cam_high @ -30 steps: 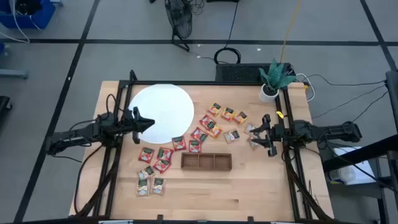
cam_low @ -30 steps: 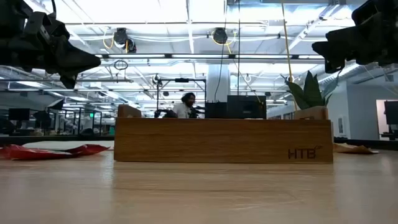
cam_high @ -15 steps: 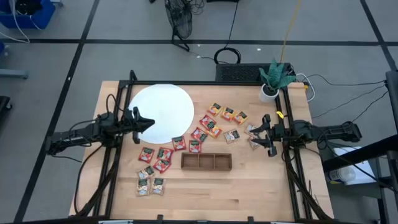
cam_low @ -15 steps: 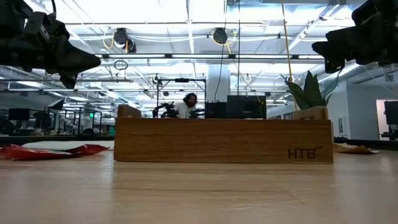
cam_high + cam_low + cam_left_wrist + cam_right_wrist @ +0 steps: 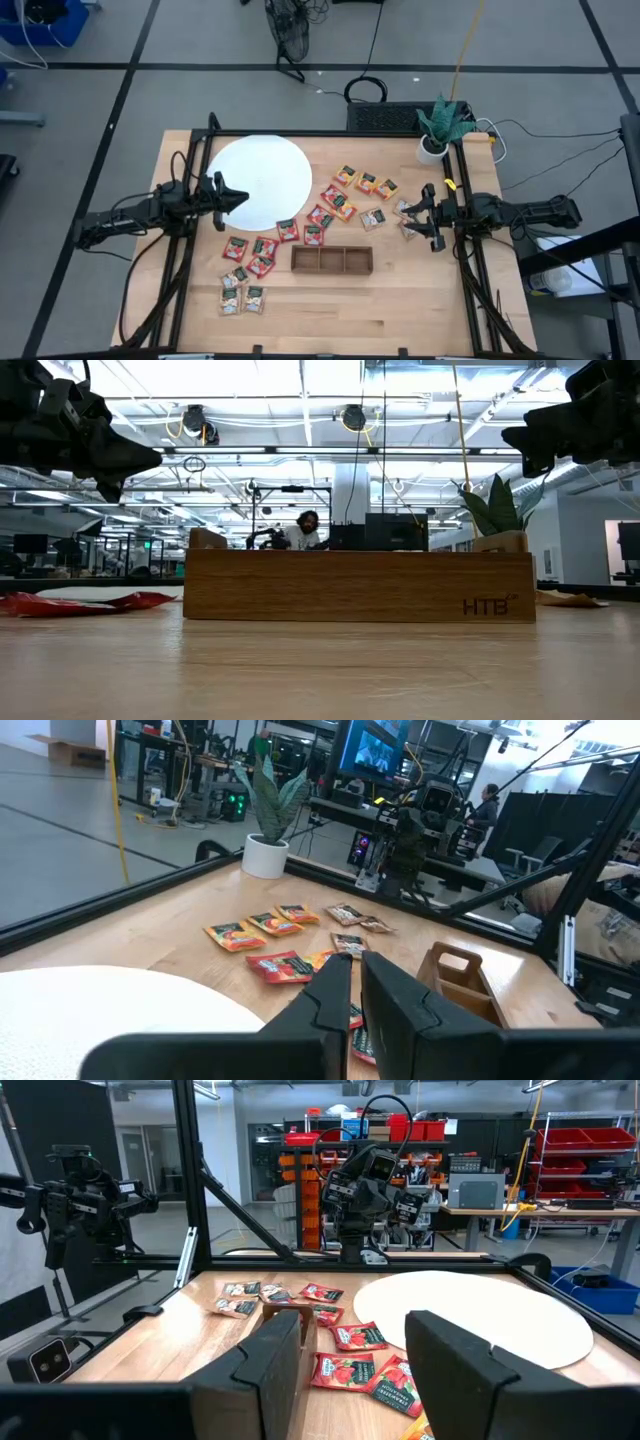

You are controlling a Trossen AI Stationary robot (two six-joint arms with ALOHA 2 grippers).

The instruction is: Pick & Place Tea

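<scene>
Tea [image 5: 340, 205] lies between both raised end effectors.

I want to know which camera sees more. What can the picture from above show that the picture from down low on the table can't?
Only the high view shows the white disc's round shape, the many small square tea sachets and the three compartments of the long brown wooden tray.

Only the low view shows the letters on the tray's side and a person far behind.

Both show the tray, the green potted plant and both dark arms.
</scene>
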